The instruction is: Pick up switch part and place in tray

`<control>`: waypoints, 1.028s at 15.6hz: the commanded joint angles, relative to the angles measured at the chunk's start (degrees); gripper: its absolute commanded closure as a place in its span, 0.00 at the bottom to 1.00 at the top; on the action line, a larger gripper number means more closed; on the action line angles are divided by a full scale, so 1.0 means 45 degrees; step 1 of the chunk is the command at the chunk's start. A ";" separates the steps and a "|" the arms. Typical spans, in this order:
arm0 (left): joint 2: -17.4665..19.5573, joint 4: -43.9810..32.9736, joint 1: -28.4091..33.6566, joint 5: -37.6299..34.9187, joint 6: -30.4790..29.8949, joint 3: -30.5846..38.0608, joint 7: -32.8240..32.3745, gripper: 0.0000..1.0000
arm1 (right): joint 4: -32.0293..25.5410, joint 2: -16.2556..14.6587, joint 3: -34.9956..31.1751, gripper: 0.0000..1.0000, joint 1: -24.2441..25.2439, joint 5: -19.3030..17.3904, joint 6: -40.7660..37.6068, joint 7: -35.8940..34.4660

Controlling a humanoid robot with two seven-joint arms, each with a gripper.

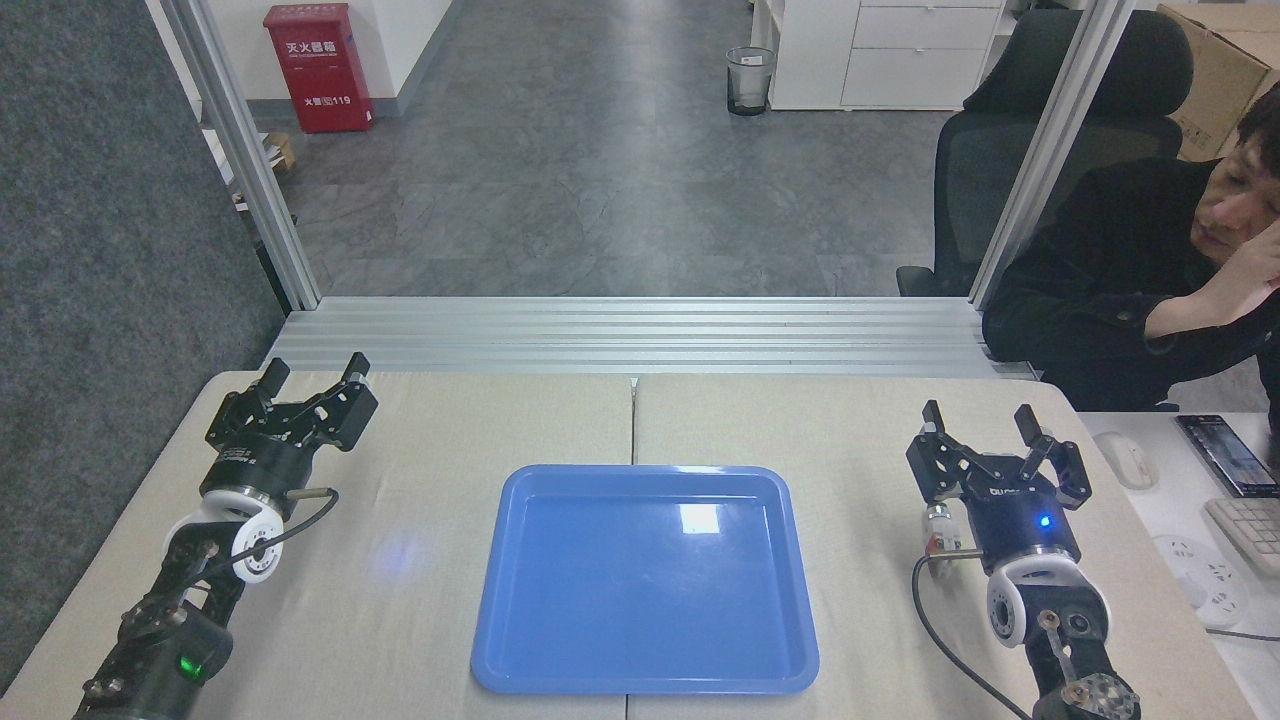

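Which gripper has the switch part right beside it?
The right gripper: the switch part lies on the table against its left side, partly hidden. The left gripper has only bare table nearby.

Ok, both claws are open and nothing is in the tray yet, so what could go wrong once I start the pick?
1. The small white switch part lies on the table partly hidden just left of the right claw, so aiming at it from the head view could be a little off.
2. It sits beside that arm's black cable, which could snag or nudge it.
3. The glossy blue plastic tray has a raised rim; a low carry might clip it.
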 commanded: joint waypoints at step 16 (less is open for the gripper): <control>0.0000 0.0010 -0.0001 0.0000 0.0016 0.0000 -0.0008 0.00 | -0.0025 0.0116 0.0018 0.00 0.0001 0.0013 -0.0008 0.0007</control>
